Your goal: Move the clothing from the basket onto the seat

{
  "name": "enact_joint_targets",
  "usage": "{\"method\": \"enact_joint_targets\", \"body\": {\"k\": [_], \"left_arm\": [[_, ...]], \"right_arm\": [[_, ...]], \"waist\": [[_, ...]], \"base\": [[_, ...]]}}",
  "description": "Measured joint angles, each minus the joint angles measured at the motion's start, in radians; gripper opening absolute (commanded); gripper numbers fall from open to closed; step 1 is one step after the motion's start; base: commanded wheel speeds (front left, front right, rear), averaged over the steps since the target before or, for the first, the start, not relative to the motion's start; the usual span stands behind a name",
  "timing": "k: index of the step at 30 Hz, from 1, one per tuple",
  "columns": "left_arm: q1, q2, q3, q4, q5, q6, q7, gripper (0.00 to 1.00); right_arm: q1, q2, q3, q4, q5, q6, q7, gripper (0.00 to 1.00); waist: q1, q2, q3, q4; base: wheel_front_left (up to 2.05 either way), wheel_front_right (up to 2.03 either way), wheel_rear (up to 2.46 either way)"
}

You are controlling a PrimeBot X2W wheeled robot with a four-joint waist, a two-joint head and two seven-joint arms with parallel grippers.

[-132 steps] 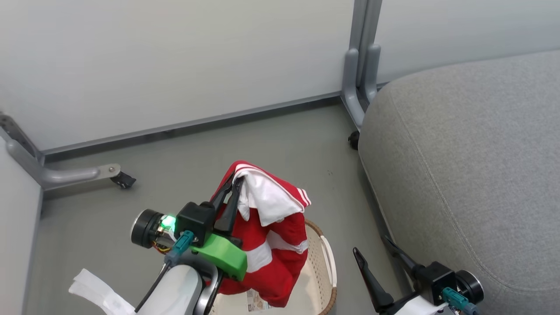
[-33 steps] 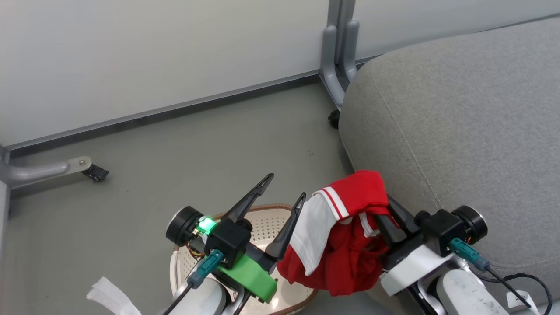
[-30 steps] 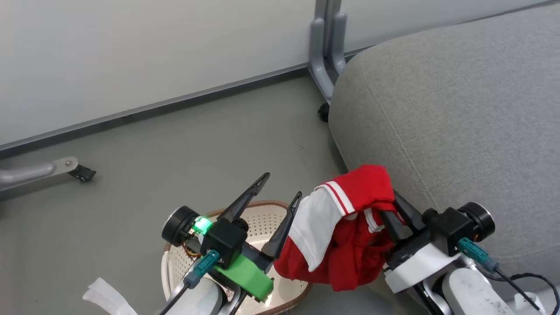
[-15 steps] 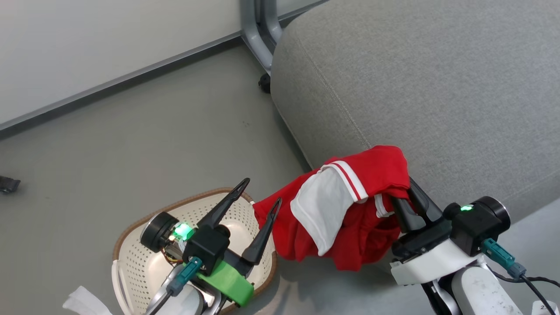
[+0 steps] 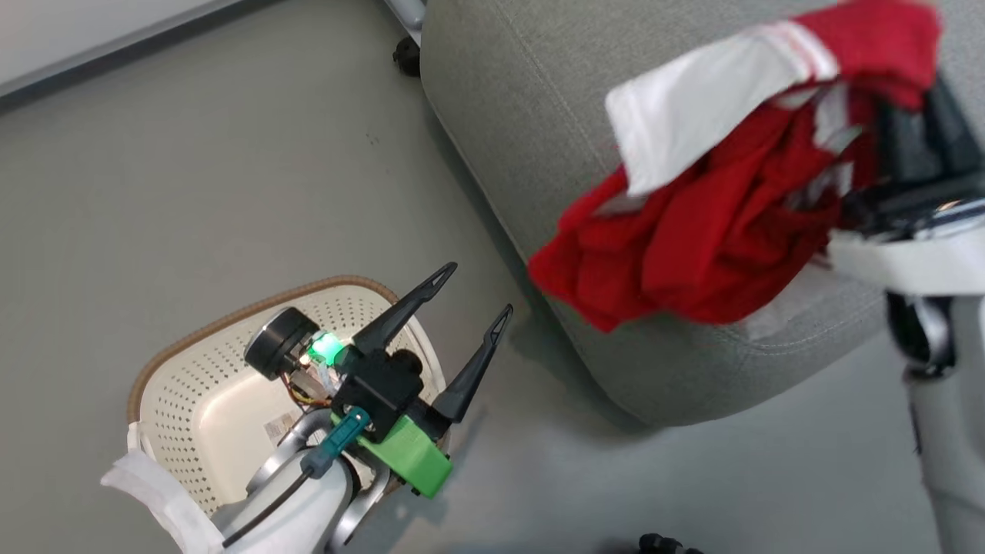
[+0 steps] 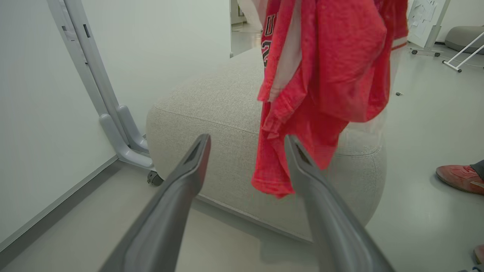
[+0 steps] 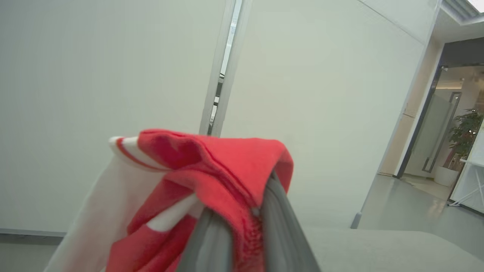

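One basket (image 5: 231, 317) on the floor (image 5: 192, 192), and inside you can see its perforated sides and a label sticker. The left gripper (image 5: 479, 288) hangs over it with its jaws spread wide, nothing between them.

The jersey (image 5: 716, 231) is up in the air, bunched and pinched in the right gripper (image 5: 916, 115). Those jaws are squeezed nearly together on a fold of red fabric, with the cloth draped over the fingertips. From the head camera it hangs over the near corner of the seat (image 5: 523, 115) – whether the bottom edge touches the cushion, can't tell.

Count: one basket, one jersey, one grey seat, two grippers. From the left wrist camera there's also someone's foot in a red shoe (image 6: 457, 177) on the floor off to the side, well apart from the seat.
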Motion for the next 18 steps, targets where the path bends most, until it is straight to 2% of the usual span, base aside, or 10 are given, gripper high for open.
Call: {"method": "enact_joint_targets", "body": {"k": [4,5,8,11,15,18], "left_arm": [[-0.042,0.017,-0.007,-0.027,0.015,-0.012,0.026,1.0],[-0.064,0.027,-0.01,-0.041,0.032,-0.015,0.035,1.0],[-0.091,0.035,-0.007,-0.061,0.036,-0.016,0.042,1.0],[-0.119,0.033,0.012,-0.079,0.039,-0.003,0.041,1.0],[-0.155,0.023,0.027,-0.09,0.041,0.011,0.035,1.0],[-0.174,0.01,0.031,-0.088,0.041,0.018,0.023,1.0]], "right_arm": [[-0.218,-0.09,-0.122,0.048,0.007,0.0,0.0,0.0],[-0.321,-0.143,-0.161,0.083,0.014,0.0,0.0,0.0],[-0.465,-0.227,-0.199,0.152,0.035,0.0,0.0,0.0],[-0.535,-0.288,-0.207,0.226,0.042,0.0,-0.001,0.0],[-0.525,-0.302,-0.201,0.336,0.044,0.0,0.0,0.0],[-0.466,-0.271,-0.235,0.416,0.047,0.0,0.0,0.0]], "waist": [[0.0,0.0,0.071,0.021],[0.0,0.0,0.106,0.034],[0.0001,0.0,0.164,0.058],[0.0,0.0,0.217,0.081],[0.0001,0.0,0.281,0.11],[0.0001,0.0,0.325,0.132]], "base": [[0.0,0.0,0.0],[0.0,0.0,0.0],[0.0,0.0,0.0],[0.0,0.0,0.0],[0.0,0.0,0.0],[0.0,0.0,0.0]]}}
